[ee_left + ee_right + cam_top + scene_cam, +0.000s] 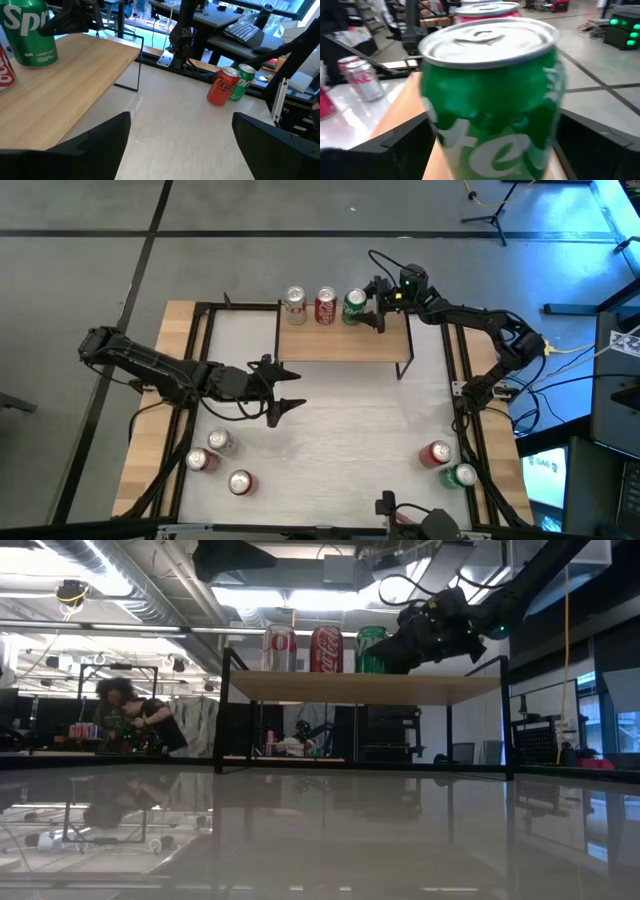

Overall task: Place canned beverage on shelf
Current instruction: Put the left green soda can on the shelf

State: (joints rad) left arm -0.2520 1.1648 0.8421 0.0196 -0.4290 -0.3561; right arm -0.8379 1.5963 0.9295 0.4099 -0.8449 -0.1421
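Over on the left side of the table [330, 430], three cans wait near the front corner: a silver can [221, 441], a red can [203, 461] and another red-and-white can [240, 481]. Just behind them the left gripper [287, 390] hangs above the tabletop with its jaws spread and nothing between them. Moving across, the shelf [345, 340] carries three upright cans in a row along its back edge: a silver one [295, 302], a red one [326, 305] and a green can [354, 304]. The right gripper [378, 304] sits at that green can with its jaws spread wide on either side of it; I judge the can is standing on the wood and this is the release, so the next move calls for a clean backing away without nudging the row. Near the right front corner two more cans remain, one red [435, 453] and one green [460, 475]. That makes eight cans, five not yet shelved.
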